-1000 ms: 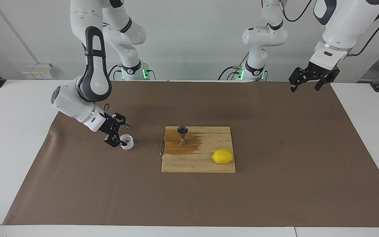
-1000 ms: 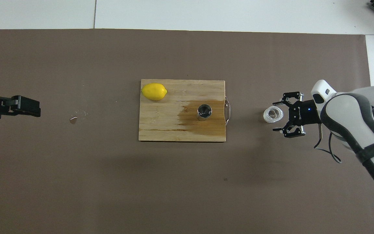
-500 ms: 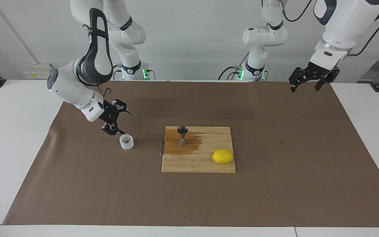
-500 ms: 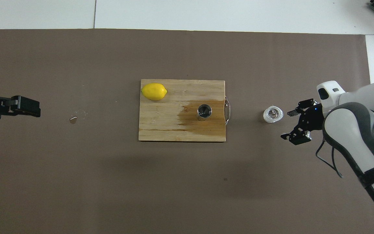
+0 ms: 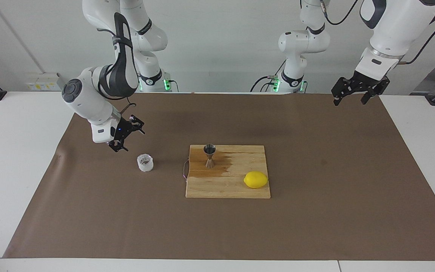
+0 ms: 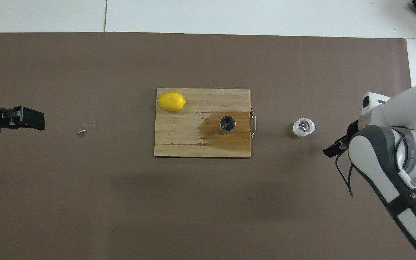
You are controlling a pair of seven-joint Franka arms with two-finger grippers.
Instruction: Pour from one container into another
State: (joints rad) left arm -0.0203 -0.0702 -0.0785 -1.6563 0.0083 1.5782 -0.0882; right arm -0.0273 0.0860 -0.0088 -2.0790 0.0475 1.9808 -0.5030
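On the brown mat [image 5: 315, 211], glass cup [image 5: 145, 163] standing free, right gripper [image 5: 127, 135] above, fingers open, left gripper [image 5: 355, 94] waiting, fingers open.

Right hand [image 5: 127, 136] hangs tilted and empty with its jaws apart; left hand [image 5: 357, 93] waits raised, jaws spread too.

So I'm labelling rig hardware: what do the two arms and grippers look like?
Both arms are glossy white with dark grey bands at the joints and loose black cables. The right gripper and left gripper are black, open-framed linkage fingers. Green lights glow at the bases.
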